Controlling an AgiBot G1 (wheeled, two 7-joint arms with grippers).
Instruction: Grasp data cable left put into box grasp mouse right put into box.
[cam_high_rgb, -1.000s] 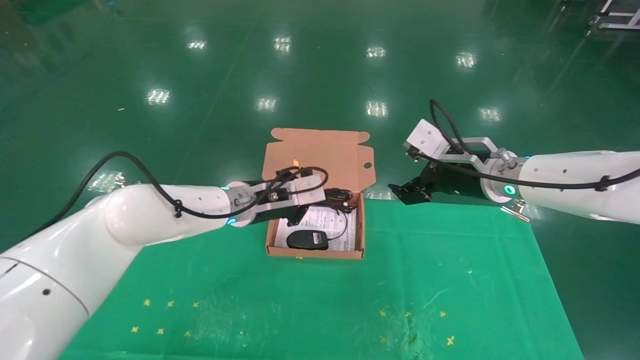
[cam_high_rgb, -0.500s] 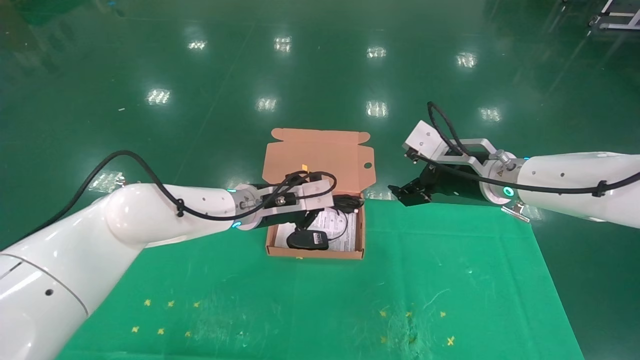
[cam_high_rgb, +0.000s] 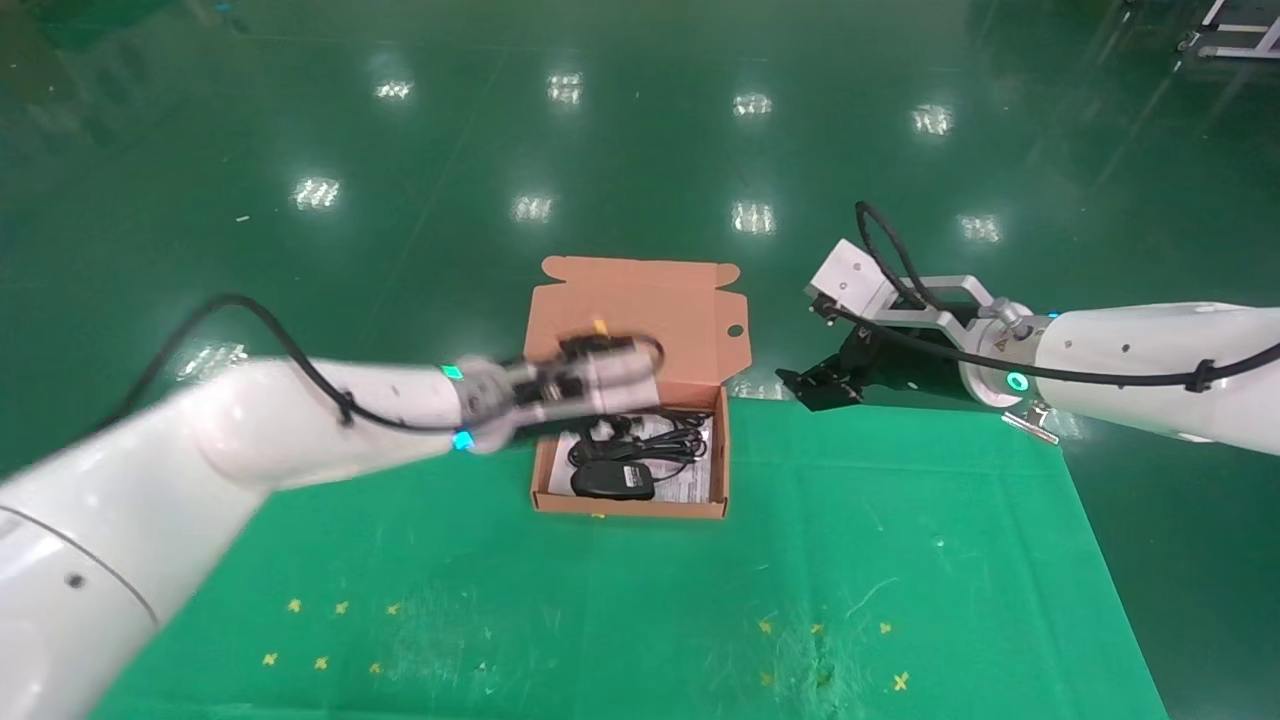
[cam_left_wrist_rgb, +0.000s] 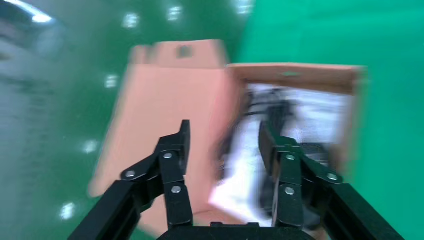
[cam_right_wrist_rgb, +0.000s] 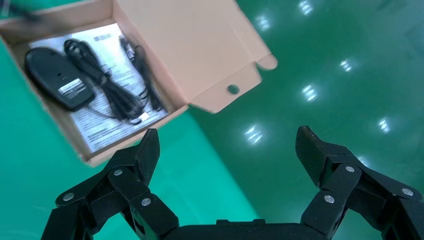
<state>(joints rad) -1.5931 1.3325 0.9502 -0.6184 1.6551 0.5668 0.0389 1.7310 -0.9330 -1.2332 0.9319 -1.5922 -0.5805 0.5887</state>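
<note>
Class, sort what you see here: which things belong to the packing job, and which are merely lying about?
Belonging to the job:
data cable, in the box
mouse, in the box
box
left hand, open above the box
right hand, open, off to the side

Lying about:
green mat
printed sheet under the mouse

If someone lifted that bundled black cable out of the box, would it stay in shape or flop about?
Probably floppy: the data cable is thin, though folded up in a bundle. Its ends would likely dangle and might snag the mouse cord beside it in the box. It looks light.
</note>
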